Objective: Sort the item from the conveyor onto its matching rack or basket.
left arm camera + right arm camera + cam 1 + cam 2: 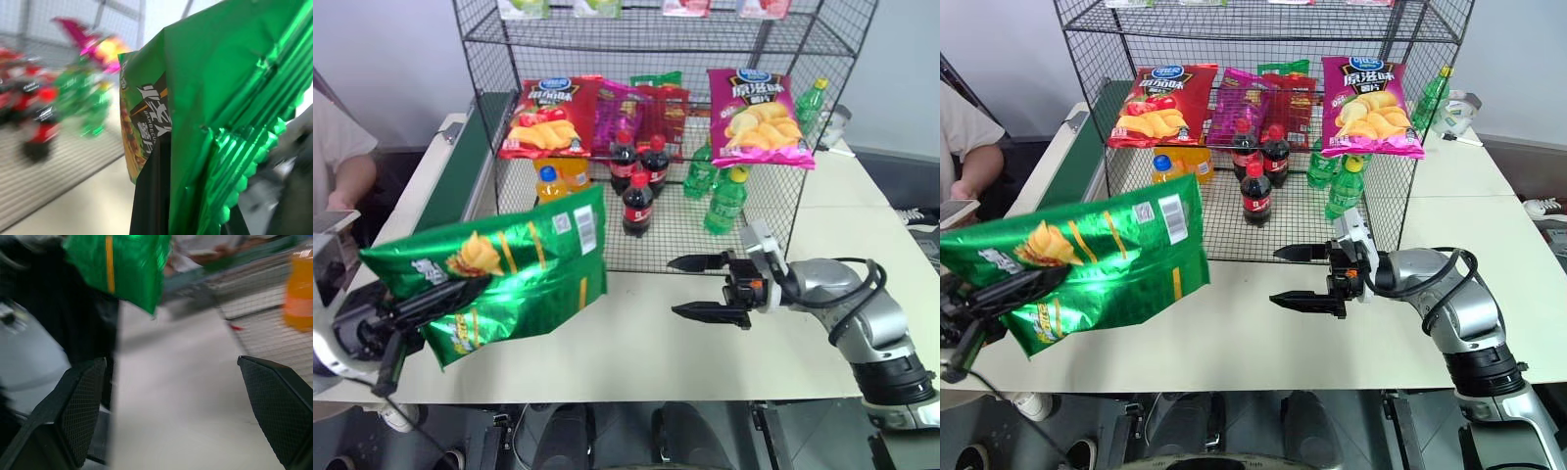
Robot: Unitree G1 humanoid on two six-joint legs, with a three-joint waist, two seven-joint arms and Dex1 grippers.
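The crisps bag (509, 269) hangs left of the rack (744, 211), conveyor (460, 171) behind.

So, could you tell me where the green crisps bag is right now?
The green crisps bag is held up by the left gripper, above the table's left side, before the black wire rack.

A pale surface (705, 343) carries everything. On a far tier lie a red crisps bag (546, 117) at left, a magenta crisps bag (759, 116) at right, and a smaller magenta bag (617, 113) with a red pack (668, 108) between them. Below stand three cola bottles (638, 204), an orange drink bottle (548, 183) to their left and green bottles (726, 201) to their right. A person's arm (352, 176) shows at far left.
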